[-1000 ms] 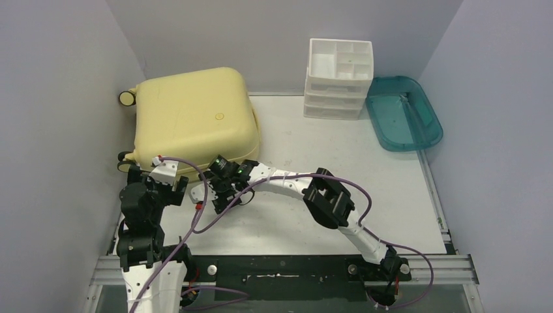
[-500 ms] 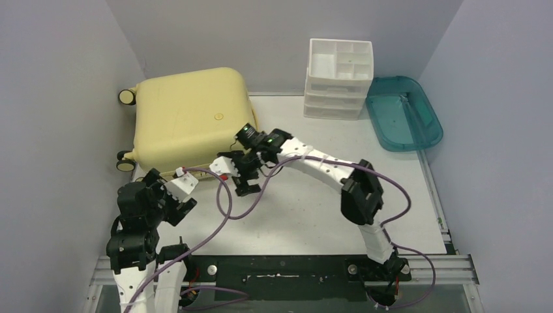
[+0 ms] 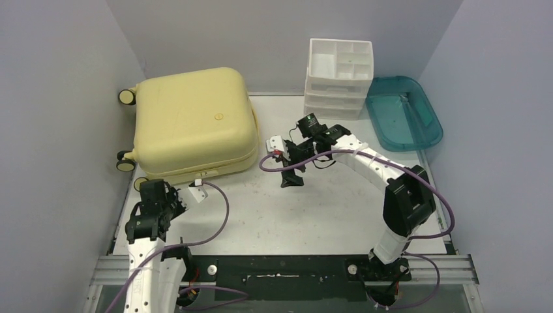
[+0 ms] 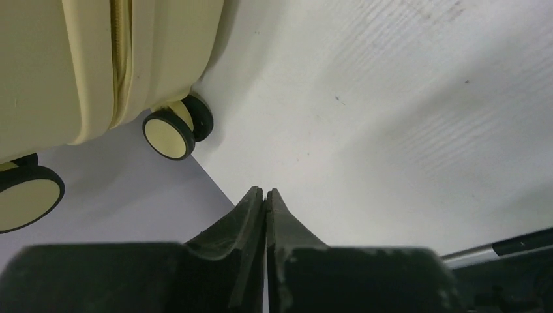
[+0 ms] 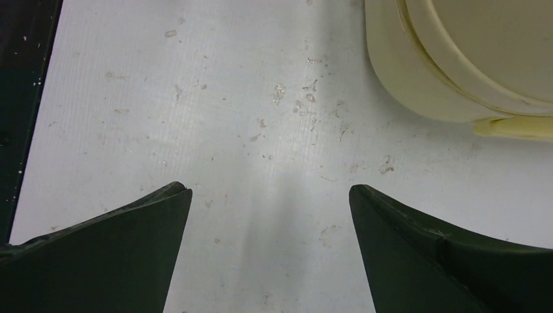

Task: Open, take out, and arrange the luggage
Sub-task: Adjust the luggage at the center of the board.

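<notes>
White table (image 3: 339, 208); closed luggage (image 3: 192, 120), round lid emblem (image 3: 219, 117) unreadable.

Bright, even overhead light, shadows soft. A pale sheen (mild glare) streaks the scuffed white surface (image 5: 261, 215) in the right wrist view; the left wrist view dims lower right.

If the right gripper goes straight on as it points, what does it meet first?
Probably the bare table, straight ahead of the right gripper. The luggage lies off to one side, though depth is unclear.
</notes>
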Robot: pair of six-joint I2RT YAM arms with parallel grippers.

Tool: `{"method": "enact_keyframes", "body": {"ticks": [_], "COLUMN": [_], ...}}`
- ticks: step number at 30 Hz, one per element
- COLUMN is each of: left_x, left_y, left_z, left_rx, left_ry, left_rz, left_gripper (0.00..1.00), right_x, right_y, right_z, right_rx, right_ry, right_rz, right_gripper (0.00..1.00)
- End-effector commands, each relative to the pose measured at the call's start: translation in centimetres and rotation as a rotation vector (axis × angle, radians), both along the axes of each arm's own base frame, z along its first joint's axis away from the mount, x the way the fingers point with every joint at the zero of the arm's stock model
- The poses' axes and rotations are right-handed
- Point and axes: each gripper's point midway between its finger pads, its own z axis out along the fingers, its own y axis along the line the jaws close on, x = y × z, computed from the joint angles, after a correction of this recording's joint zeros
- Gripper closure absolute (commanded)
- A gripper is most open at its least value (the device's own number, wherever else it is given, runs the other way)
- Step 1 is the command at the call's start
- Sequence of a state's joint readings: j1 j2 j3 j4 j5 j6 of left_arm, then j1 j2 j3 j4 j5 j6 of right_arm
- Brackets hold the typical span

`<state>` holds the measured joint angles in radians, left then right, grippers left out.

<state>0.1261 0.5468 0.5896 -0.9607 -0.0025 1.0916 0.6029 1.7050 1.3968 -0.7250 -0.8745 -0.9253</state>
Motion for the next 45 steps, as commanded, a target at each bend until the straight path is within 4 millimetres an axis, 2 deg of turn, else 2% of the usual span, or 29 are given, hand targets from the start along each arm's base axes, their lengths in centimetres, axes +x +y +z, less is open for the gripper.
{"method": "enact_keyframes", "body": {"ticks": [1, 4, 8, 15, 26, 29, 32, 34, 37, 40, 45], "left_x": [5.0, 6.7, 9.0, 12.5, 16.8, 17.0, 16.3, 15.5, 14.3, 13.4, 13.0], "left_y": [1.1, 2.3, 4.2, 7.1, 11.9, 12.4, 12.7, 12.5, 11.9, 12.9, 14.1], "left_z": [0.6, -1.4, -2.3, -0.9, -0.2, 0.0, -0.1, -0.5, -0.7, 0.2, 1.8], "left_rx": [0.056, 0.098, 0.182, 0.292, 0.394, 0.394, 0.376, 0.352, 0.322, 0.325, 0.256], "left_ry": [-0.131, -0.155, -0.260, -0.476, -0.554, -0.574, -0.573, -0.558, -0.541, -0.554, -0.574], "left_rz": [-0.008, 0.029, 0.095, 0.238, 0.441, 0.445, 0.465, 0.461, 0.439, 0.504, 0.577], "left_gripper": [1.00, 1.00, 1.00, 1.00, 1.00, 1.00, 1.00, 1.00, 1.00, 1.00, 1.00], "right_x": [1.0, 1.7, 2.5, 3.4, 3.8, 4.1, 5.0, 6.1, 9.0, 12.7, 19.5], "right_y": [0.0, -1.2, -2.8, -3.5, -4.1, -4.1, -3.8, -3.2, -1.9, -0.4, 2.1], "right_z": [4.9, 5.3, 5.1, 4.1, 3.3, 3.0, 2.5, 2.3, 2.1, 3.1, 5.8], "right_rx": [0.158, 0.192, 0.216, 0.215, 0.220, 0.222, 0.249, 0.266, 0.267, 0.307, 0.424], "right_ry": [-0.081, -0.079, -0.070, -0.060, -0.051, -0.047, -0.023, -0.006, 0.008, 0.048, 0.153], "right_rz": [0.000, -0.029, -0.070, -0.112, -0.145, -0.165, -0.220, -0.278, -0.356, -0.453, -0.654], "right_gripper": [0.03, 0.03, 0.02, 0.01, 0.00, 0.00, 0.00, 0.00, 0.00, 0.00, 0.00]}}
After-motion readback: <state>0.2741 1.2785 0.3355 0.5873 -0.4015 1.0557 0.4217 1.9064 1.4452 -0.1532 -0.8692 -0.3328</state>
